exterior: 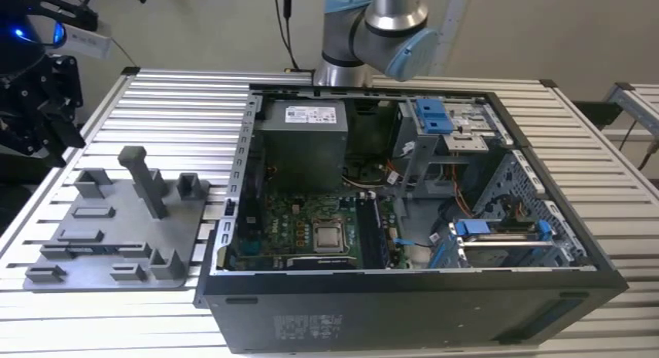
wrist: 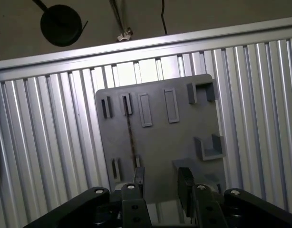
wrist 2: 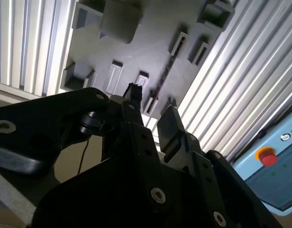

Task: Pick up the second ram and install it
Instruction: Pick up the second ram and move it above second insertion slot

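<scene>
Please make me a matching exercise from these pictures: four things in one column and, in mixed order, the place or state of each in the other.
1 gripper
2 second ram
3 blue clip
4 computer case

A on edge on the grey fixture plate
B open, holding nothing
C inside the computer case
D side panel off, lying on the slatted table

Pairs: 1-B; 2-A; 3-C; 4-D

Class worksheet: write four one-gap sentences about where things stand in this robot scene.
1. The gripper is ____, holding nothing.
2. It hangs above the fixture plate, whose colour is ____.
3. In the exterior view, that plate lies on the ____ of the computer case.
4. The second ram rests on the ____, not in the gripper.

Missing words: open; grey; left; plate
</scene>
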